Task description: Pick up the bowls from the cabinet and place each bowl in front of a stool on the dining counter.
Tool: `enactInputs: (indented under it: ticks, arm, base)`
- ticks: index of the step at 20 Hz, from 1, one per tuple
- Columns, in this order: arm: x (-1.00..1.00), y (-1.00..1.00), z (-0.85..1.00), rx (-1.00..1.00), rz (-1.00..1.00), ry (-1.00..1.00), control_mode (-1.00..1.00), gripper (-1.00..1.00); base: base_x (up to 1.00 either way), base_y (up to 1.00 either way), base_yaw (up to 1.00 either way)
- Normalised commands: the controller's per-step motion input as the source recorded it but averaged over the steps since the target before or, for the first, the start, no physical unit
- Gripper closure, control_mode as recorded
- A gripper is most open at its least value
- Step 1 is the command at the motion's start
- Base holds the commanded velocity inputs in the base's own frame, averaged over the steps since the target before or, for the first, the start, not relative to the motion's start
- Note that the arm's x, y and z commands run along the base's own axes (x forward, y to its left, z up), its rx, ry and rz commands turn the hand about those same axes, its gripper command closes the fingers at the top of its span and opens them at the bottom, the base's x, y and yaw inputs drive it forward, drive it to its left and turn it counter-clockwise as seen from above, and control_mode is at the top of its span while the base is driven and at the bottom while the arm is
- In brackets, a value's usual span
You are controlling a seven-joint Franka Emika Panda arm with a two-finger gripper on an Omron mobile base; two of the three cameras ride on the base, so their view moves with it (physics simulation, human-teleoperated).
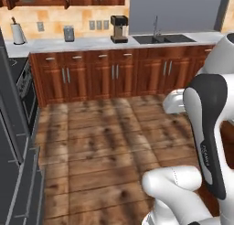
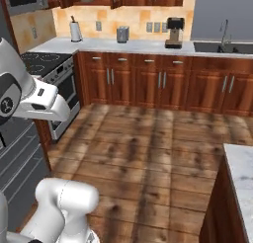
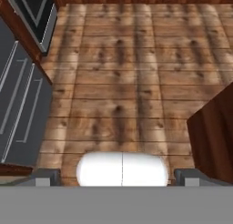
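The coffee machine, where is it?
The coffee machine stands on the wall counter just left of the sink, with the toaster further along to its left.

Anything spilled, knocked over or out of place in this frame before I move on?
Nothing stands out. The wall counter holds an upright paper towel roll, toaster and coffee machine. The wooden floor shows no spill. The gripper is open, holding nothing.

Open floor ahead
Wooden floor (image 3: 118, 82) lies bare between stove (image 2: 57, 81), base cabinets (image 1: 114, 73) and dining counter (image 2: 242, 178).
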Motion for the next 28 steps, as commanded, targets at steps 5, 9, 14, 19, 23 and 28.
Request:
enactInputs:
  ticks: [5, 9, 14, 19, 23, 28]
  arm:
    - [0.0, 0.0, 0.0, 0.0, 0.0, 0.0, 1.0, -1.0]
    - [0.0, 0.0, 0.0, 0.0, 0.0, 0.0, 1.0, -1.0]
    - [0.0, 0.0, 0.0, 0.0, 0.0, 0.0, 1.0, -1.0]
    - [0.0, 0.0, 0.0, 0.0, 0.0, 0.0, 1.0, -1.0]
    - [0.0, 0.0, 0.0, 0.0, 0.0, 0.0, 1.0, -1.0]
    - [0.0, 0.0, 0.0, 0.0, 0.0, 0.0, 1.0, -1.0]
  base:
    - [1.0, 0.52, 0.0]
    - [1.0, 0.44, 0.0]
    - [1.0, 0.32, 0.0]
    - [1.0, 0.36, 0.0]
    - [1.0, 0.57, 0.0]
    - [1.0, 0.7, 0.0]
